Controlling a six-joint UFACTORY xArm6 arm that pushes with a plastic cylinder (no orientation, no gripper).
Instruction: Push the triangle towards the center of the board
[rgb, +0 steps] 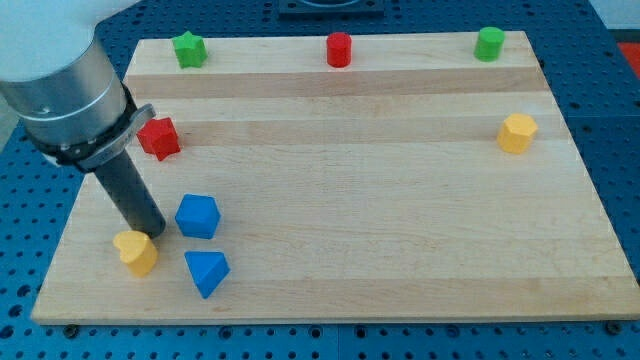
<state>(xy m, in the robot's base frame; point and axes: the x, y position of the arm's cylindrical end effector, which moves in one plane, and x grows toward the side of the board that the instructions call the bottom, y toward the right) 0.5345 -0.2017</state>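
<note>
Wooden board (400, 250) fills most of the view, pale planks, sitting on a blue perforated surface (20, 300). Blue triangle block (206, 271) lies near the view's bottom left, close to the board's lower edge, well apart from the board's middle. Blue cube-like block (197, 216) sits just above it, a small gap between the two.

Dark rod (130, 195) comes down from a grey and white arm housing (62, 85) at the view's upper left, slanting toward the view's lower right. My tip (153, 235) ends right at the top right of the yellow block (136, 252), touching or nearly so; cannot tell which. Tip is to the view's left of the blue cube and up-left of the blue triangle, not touching the triangle. End effector is a plain rod, no jaws, so nothing is spread, closed or pinched.

Red star-like block (158, 137) sits at the view's left, just right of the arm housing, partly tucked behind it. Along the top edge: green star-like block (189, 49) at left, red cylinder (339, 49) around the middle, green cylinder (489, 43) at right. Second yellow block, hexagon-like (517, 132), sits near the right edge, below the green cylinder, well apart from everything else.
</note>
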